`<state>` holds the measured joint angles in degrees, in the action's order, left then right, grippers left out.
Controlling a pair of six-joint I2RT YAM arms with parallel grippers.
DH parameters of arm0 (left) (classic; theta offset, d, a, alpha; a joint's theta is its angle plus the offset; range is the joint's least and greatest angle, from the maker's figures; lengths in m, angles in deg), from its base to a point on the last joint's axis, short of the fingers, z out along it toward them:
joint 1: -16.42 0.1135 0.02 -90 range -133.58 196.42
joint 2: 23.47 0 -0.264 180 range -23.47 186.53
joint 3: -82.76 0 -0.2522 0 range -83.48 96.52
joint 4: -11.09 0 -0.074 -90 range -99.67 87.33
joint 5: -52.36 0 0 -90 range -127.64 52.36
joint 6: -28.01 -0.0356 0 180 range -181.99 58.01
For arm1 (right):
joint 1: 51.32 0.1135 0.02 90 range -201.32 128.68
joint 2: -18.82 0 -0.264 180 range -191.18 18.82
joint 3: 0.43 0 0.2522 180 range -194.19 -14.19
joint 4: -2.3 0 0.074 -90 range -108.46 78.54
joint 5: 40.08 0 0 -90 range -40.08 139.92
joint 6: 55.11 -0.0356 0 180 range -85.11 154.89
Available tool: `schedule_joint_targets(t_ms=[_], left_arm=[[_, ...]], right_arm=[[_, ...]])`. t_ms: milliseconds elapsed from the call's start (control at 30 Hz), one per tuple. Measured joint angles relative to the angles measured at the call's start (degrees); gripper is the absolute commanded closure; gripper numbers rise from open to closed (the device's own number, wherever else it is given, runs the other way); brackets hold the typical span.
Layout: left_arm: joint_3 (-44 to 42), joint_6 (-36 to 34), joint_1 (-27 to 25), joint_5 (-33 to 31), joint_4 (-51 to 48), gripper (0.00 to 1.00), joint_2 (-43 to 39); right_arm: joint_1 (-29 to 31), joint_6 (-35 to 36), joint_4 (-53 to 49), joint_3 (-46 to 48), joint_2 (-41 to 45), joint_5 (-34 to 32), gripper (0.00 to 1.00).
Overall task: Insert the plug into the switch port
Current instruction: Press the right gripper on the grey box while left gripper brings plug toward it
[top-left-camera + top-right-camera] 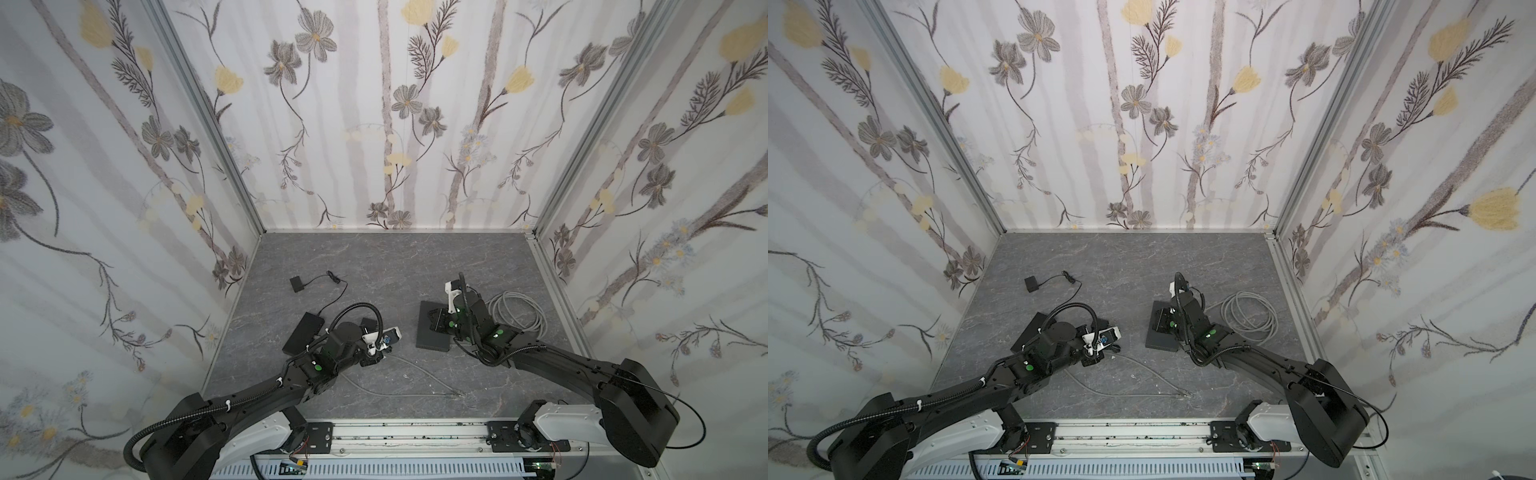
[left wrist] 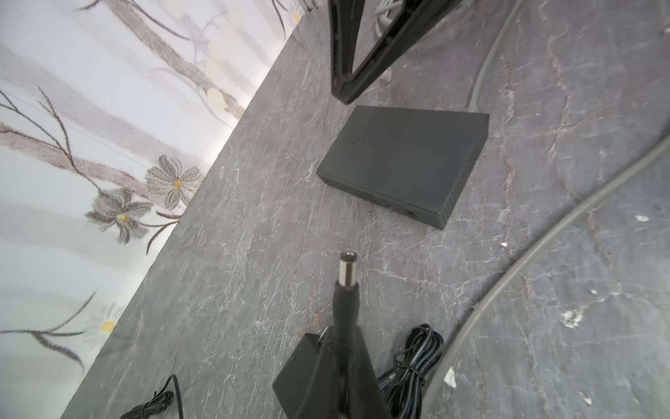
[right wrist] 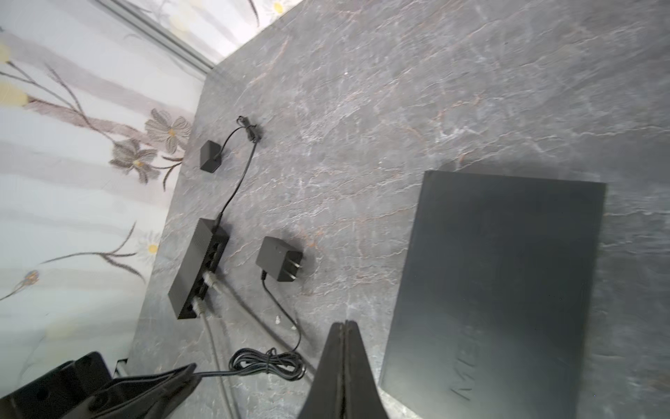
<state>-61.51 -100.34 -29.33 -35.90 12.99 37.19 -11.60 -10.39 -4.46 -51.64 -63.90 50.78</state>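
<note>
I see the barrel plug [image 2: 347, 270] pinched in my left gripper [image 2: 340, 341], metal tip pointing toward the black switch [image 2: 406, 163], which lies apart from it on the table [image 2: 253, 254]. My right gripper [image 3: 344, 326], jaws pressed together and empty, hovers just beside the switch.

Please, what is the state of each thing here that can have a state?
left gripper: shut on the plug
plug: held, not inserted
right gripper: shut, empty
large switch: lying flat, nothing plugged into its visible sides
small switch: two grey cables plugged in
wall adapter: lying loose, prongs bare
</note>
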Motion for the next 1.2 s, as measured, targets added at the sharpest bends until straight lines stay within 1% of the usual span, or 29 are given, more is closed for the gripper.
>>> schedule_joint_targets(t_ms=[100, 167, 300, 433, 500, 600, 667, 767, 867, 933, 1067, 1200], left_arm=[[0.6, 0.5, 0.0, -1.4, -0.5, 1.00, 1.8], [0.8, 0.7, 0.0, -1.7, -0.5, 1.00, 2.4], [0.9, 0.9, 0.0, -1.7, -0.7, 1.00, 2.4], [0.7, 0.9, 0.0, -1.7, -0.9, 1.00, 1.2], [0.5, 0.9, 0.0, -1.7, -1.0, 1.00, 1.0], [0.4, 0.9, 0.0, -1.7, -1.0, 1.00, 1.0], [0.4, 0.9, 0.0, -1.7, -1.0, 1.00, 1.3], [0.6, 0.9, 0.0, -1.7, -1.0, 1.00, 1.9], [0.9, 0.9, 0.0, -1.7, -1.1, 1.00, 2.7], [1.2, 0.9, 0.0, -1.6, -1.1, 1.00, 3.4], [1.6, 1.1, -0.1, -0.9, -1.3, 1.00, 4.7], [3.1, 1.1, -0.8, -0.2, -1.2, 1.00, 6.9]], right_arm=[[-1.6, 0.4, -0.2, -0.9, -2.3, -0.2, 1.00], [-1.7, 0.9, -0.8, -3.3, -5.4, 0.0, 1.00], [0.7, 2.3, -1.8, -10.8, -15.0, 2.2, 1.00], [3.4, 2.5, -4.3, -15.1, -22.3, 3.3, 1.00], [4.4, 2.4, -5.6, -16.0, -24.2, 2.3, 1.00], [6.0, 1.8, -8.0, -15.7, -24.6, -1.2, 1.00], [7.0, 1.0, -9.1, -13.8, -23.4, -3.8, 1.00], [8.9, -0.2, -10.0, -9.0, -19.2, -6.8, 1.00], [9.2, -1.3, -9.8, -4.0, -13.9, -8.3, 1.00], [9.2, -1.9, -11.5, -1.3, -10.0, -10.2, 1.00], [9.2, -2.2, -13.6, 1.2, -1.7, -13.4, 1.00], [9.2, -1.9, -15.2, 1.9, 6.0, -18.4, 1.00]])
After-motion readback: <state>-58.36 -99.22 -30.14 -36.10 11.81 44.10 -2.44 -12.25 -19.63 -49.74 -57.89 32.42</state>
